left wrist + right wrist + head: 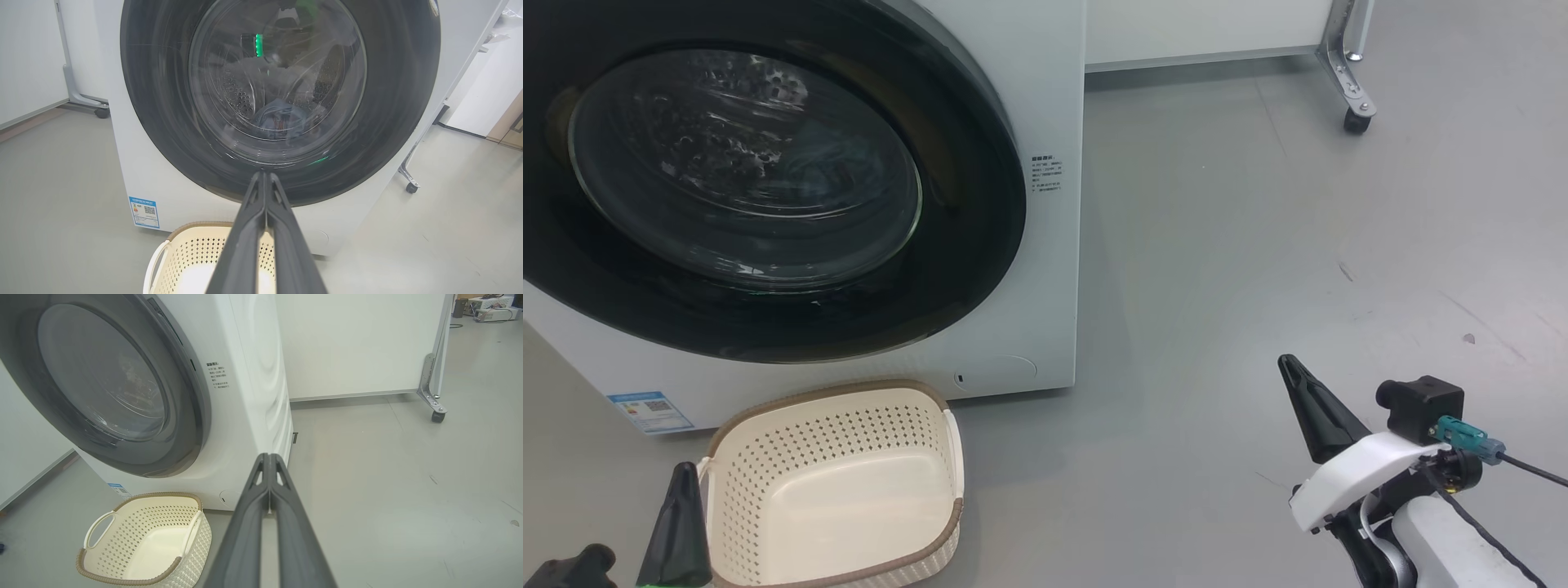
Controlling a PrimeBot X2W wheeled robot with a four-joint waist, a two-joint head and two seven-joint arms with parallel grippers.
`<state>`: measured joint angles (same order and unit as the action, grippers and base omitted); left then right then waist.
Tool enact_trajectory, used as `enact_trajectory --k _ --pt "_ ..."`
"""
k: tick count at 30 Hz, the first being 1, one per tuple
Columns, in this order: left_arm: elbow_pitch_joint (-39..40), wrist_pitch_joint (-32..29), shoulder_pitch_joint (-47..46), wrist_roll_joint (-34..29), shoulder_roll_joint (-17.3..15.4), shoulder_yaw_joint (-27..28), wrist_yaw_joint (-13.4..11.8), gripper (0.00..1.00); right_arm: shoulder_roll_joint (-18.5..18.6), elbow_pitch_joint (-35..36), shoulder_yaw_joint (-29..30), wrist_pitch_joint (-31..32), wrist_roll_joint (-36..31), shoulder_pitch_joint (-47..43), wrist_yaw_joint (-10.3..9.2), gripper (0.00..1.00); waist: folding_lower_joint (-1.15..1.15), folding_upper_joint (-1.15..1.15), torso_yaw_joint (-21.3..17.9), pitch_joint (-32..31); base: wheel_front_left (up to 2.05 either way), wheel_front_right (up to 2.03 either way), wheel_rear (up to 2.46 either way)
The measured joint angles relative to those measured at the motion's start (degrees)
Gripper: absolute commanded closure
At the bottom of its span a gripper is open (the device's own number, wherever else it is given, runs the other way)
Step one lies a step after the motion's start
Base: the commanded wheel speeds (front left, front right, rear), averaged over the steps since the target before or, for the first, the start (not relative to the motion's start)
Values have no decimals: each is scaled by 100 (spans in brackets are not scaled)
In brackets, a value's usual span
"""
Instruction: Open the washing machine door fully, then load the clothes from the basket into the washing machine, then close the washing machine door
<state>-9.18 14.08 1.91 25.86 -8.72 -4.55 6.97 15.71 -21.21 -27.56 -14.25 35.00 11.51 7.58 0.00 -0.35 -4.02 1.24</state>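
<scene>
Grey floor (1217, 245) — white panel (359, 343) w/ caster (1356, 121).

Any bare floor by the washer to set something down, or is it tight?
Open: grey floor right of the washing machine, out to the partition caster, ahead of the right claw. The basket is empty too. Tight: the strip between basket and shut door, left claw beside the basket.
</scene>
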Motion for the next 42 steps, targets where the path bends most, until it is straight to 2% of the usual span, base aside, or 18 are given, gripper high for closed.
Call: enact_trajectory --k 22,42 --pt "-38 -406 7 1527 134 130 -5 100 -288 189 721 377 1328 -79 -16 100 0 0 96 -29 0 0 0" --pt "-75 -810 -71 2871 231 294 -59 100 -490 363 1376 778 2496 -213 -113 100 0 0 176 -53 0 0 0"
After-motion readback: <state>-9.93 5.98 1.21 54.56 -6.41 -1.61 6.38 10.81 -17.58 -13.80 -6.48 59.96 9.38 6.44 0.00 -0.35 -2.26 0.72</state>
